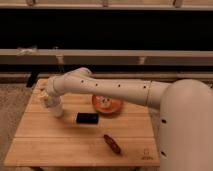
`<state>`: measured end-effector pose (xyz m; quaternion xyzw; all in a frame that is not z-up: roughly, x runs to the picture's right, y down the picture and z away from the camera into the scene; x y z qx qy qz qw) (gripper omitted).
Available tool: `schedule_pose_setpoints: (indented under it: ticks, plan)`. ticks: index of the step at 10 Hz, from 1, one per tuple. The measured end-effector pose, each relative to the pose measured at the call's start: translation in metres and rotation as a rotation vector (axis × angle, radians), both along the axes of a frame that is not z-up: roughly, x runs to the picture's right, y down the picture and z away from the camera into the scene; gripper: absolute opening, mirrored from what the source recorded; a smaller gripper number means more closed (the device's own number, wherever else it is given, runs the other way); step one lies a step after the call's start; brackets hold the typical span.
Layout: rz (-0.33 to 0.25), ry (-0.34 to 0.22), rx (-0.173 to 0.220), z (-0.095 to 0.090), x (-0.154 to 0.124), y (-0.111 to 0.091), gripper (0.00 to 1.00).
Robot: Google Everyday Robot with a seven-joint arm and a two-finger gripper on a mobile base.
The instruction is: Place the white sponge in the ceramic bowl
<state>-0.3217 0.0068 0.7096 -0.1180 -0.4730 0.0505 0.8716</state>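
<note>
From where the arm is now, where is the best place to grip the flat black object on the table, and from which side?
Grip the flat black object across its short sides, coming straight from above. It lies flat on the wooden table and is low and oblong, with free space around it. The end effector is at the pale plastic cup, just to its left in the view.

The table (pixel 60 145) is pale wood, its top made of jointed planks with a smooth, faintly satin finish, and the robot's arm (pixel 115 90) over it is cased in smooth off-white plastic with a soft sheen; its gripper (pixel 48 100), down at the left end by the cup (pixel 56 107), has the same pale finish. The cup looks like thin, milky, see-through plastic, the bowl (pixel 107 105) like glazed orange-red ceramic. The small black block (pixel 87 118) is matt, and the reddish-brown thing (pixel 113 144) near the front edge looks slightly glossy.
</note>
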Motion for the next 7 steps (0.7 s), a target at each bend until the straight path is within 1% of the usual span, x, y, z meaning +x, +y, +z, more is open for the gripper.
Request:
schedule_pose_setpoints:
  ticks: [1,4,5,7]
  plan:
    - [0.001,0.003,0.004,0.003,-0.003,-0.002,0.46]
    - [0.002,0.001,0.008,0.008,-0.011,-0.003,0.74]
    - [0.001,0.003,0.007,0.011,-0.013,0.0,0.8]
    - [0.003,0.017,0.002,0.016,-0.01,0.004,0.8]
